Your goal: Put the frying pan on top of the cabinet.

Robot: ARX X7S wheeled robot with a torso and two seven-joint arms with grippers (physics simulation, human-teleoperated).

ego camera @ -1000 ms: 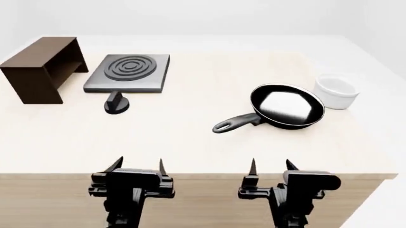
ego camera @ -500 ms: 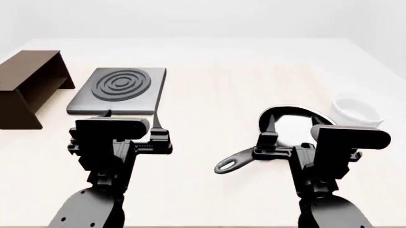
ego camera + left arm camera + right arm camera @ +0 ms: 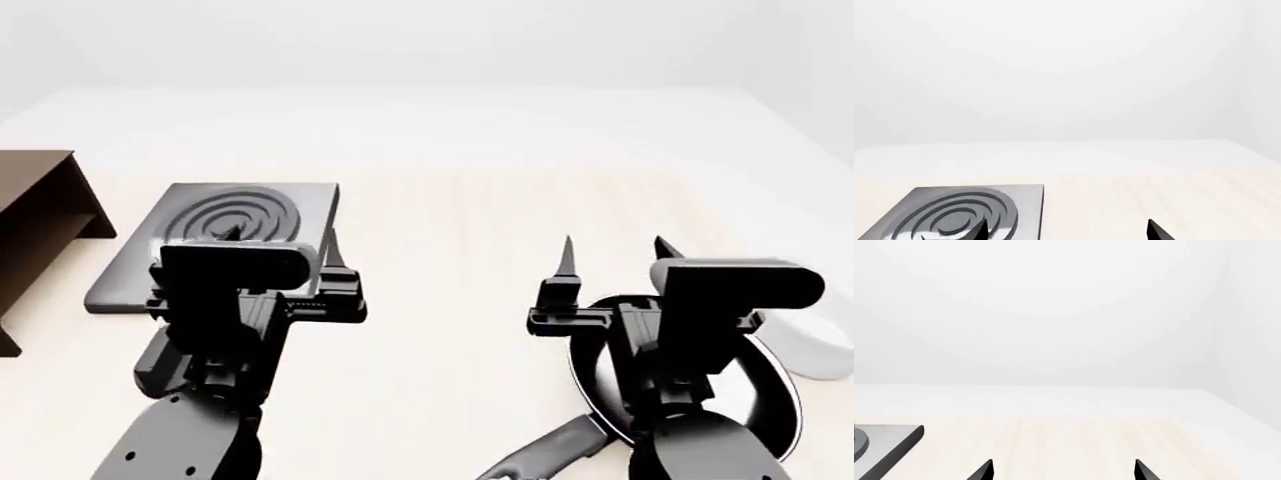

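Left fingers: spread wide on my left gripper (image 3: 283, 238), nothing between the tips; in the left wrist view only two dark tips (image 3: 1155, 231) poke into the picture.
Right fingers: my right gripper (image 3: 614, 248) is just as wide apart and empty, its two tips (image 3: 1143, 471) showing in the right wrist view.
Both arms: I see them raised over the pale wooden table (image 3: 454, 220), side by side, touching nothing.
Frying pan (image 3: 607, 385): flat on the table directly beneath my right arm, which hides most of it; I can make out the glossy black rim and the dark grey handle pointing toward me and to my left.
Stove plate (image 3: 220, 235): grey with concentric rings, beyond my left gripper, partly covered by it.
Cabinet (image 3: 34, 220): dark brown, at my far left, just beside the stove plate, cut by the picture's edge, well apart from the pan.
White bowl (image 3: 821, 340): a sliver at my right, near the pan.
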